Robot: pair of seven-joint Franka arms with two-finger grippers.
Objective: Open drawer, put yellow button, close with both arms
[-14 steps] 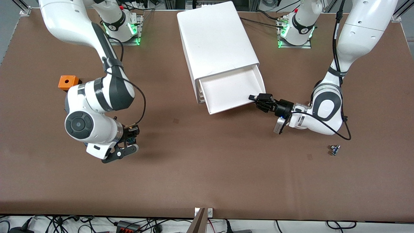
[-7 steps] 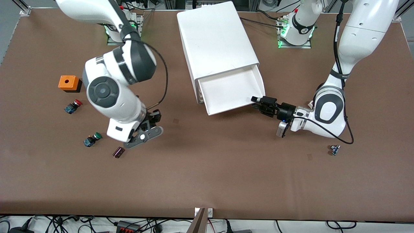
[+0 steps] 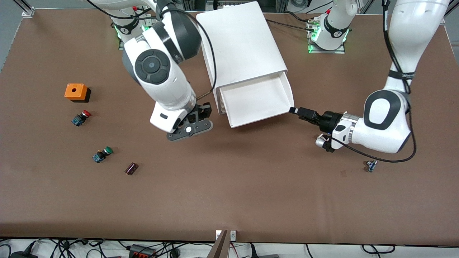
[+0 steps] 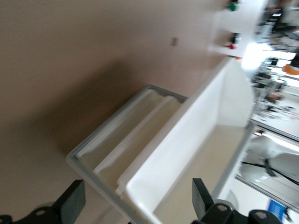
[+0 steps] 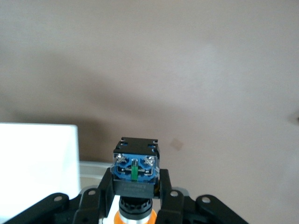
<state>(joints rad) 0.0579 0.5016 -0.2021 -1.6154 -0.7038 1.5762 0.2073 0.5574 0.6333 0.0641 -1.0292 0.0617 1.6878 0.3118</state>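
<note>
The right gripper (image 5: 135, 198) clamps the yellow button (image 5: 135, 179) at the open drawer's (image 3: 256, 98) nine o'clock; the left gripper (image 3: 301, 111) spreads wide at its four o'clock.

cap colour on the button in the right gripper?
Yellow-orange; the yellow button shows it best in the right wrist view.

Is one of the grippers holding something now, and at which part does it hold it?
The right gripper holds the yellow button by its black body. The left gripper holds nothing.

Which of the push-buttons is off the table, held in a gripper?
The yellow button, clamped in the right gripper; the red-capped button and green-capped button lie on the table.
</note>
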